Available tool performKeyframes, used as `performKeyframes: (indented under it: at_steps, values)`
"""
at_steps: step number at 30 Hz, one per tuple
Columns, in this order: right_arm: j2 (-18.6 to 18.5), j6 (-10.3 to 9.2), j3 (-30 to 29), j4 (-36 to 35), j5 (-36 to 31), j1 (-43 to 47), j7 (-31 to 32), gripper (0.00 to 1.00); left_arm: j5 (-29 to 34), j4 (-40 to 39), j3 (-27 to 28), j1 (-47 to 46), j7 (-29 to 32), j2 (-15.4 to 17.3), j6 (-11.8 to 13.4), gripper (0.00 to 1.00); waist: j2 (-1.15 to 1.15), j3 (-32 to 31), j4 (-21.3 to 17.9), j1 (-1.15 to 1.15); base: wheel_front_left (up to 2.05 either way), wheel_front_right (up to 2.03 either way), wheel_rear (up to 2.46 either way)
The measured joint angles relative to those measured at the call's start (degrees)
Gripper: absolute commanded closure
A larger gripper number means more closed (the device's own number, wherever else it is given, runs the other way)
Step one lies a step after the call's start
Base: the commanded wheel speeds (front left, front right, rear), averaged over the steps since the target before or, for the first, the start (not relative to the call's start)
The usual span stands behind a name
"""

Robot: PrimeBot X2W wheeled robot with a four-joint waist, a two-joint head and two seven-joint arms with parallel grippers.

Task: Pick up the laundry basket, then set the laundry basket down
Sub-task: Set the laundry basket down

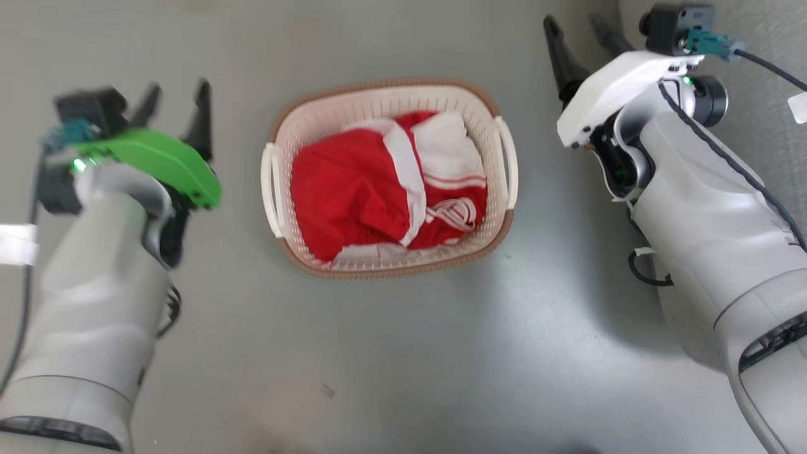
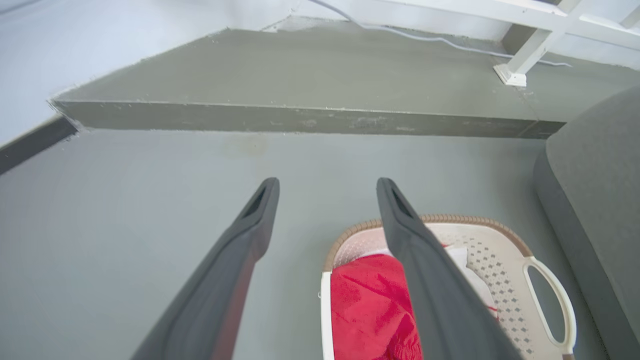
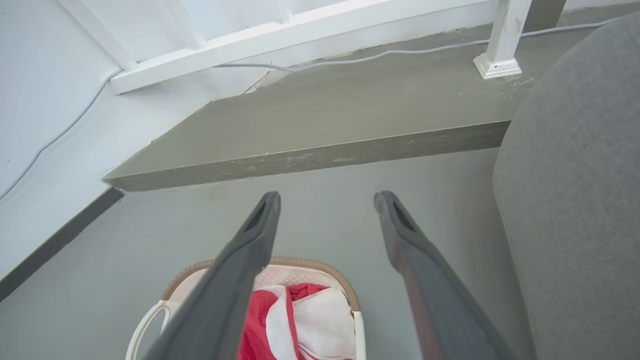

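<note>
The laundry basket [image 1: 378,104] sits on the grey floor between my arms, cream-white with a brown rim and a white loop handle on each side, filled with red and white clothing. My left gripper [image 1: 176,101] hovers open to its left, apart from the handle. My right gripper [image 1: 583,31] is open to the basket's upper right, also apart from it. In the left wrist view the basket [image 2: 495,260] lies low under the right finger of that gripper [image 2: 327,192]. The right wrist view shows the basket [image 3: 310,272] below my open right gripper [image 3: 327,202].
A raised concrete step [image 2: 300,117] crosses the floor ahead of the basket. A grey sofa [image 3: 575,200] stands close beside my right arm. White railing posts [image 2: 520,60] and a cable run along the wall beyond the step.
</note>
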Motion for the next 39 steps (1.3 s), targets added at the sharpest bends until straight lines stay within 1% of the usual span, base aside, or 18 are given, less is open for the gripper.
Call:
performKeyframes:
  at_steps: [2, 4, 10, 13, 18, 21, 31, 39]
  values:
    - [-0.25, -1.13, -1.32, -2.58, -0.8, 0.69, 0.0, 0.0, 1.0, -3.21, 1.24, 0.05, -0.01, 1.05, 0.75, 0.0, 0.0, -1.49, -0.01, 0.0, 0.0, 0.0, 0.0]
    - [-0.51, -1.78, -2.21, -4.83, -2.08, 2.06, 0.0, 0.0, 1.85, -5.88, 2.32, 0.77, -0.01, 1.63, 1.55, 0.0, 0.0, -2.98, -0.02, 0.0, 0.0, 0.0, 0.0]
    - [-1.62, -4.74, -5.28, -11.05, -5.8, 7.0, 0.0, 0.0, 5.01, -12.29, 4.43, 6.07, -0.01, 1.93, 3.16, 0.0, 0.0, -7.44, -0.2, 0.0, 0.0, 0.0, 0.0]
    - [-2.08, -5.77, -6.64, -14.19, -7.82, 9.5, 0.0, 0.0, 6.22, -15.25, 5.47, 8.72, -0.01, 2.03, 4.23, 0.0, 0.0, -9.67, -0.35, 0.0, 0.0, 0.0, 0.0]
    - [-2.64, -6.48, -8.87, -19.47, -11.21, 14.28, 0.0, 0.0, 8.72, -19.93, 6.65, 13.85, -0.01, 1.94, 5.58, 0.0, 0.0, -13.42, -0.67, 0.0, 0.0, 0.0, 0.0]
    - [-2.67, -7.31, -9.95, -22.1, -12.94, 17.46, 0.0, 0.0, 10.15, -22.27, 6.93, 17.64, -0.01, 1.87, 6.44, 0.0, 0.0, -15.66, -0.89, 0.0, 0.0, 0.0, 0.0]
    - [-3.19, -7.86, -12.07, -27.52, -16.53, 29.35, 0.0, 0.0, 13.17, -29.55, 7.25, 28.77, -0.01, 0.85, 9.16, 0.0, 0.0, -22.62, -1.56, 0.0, 0.0, 0.0, 0.0]
    - [-3.88, -8.27, -14.21, -30.92, -18.15, 37.35, 0.0, 0.0, 15.99, -34.75, 6.62, 36.44, -0.01, -0.52, 9.9, 0.0, 0.0, -26.56, -1.66, 0.0, 0.0, 0.0, 0.0]
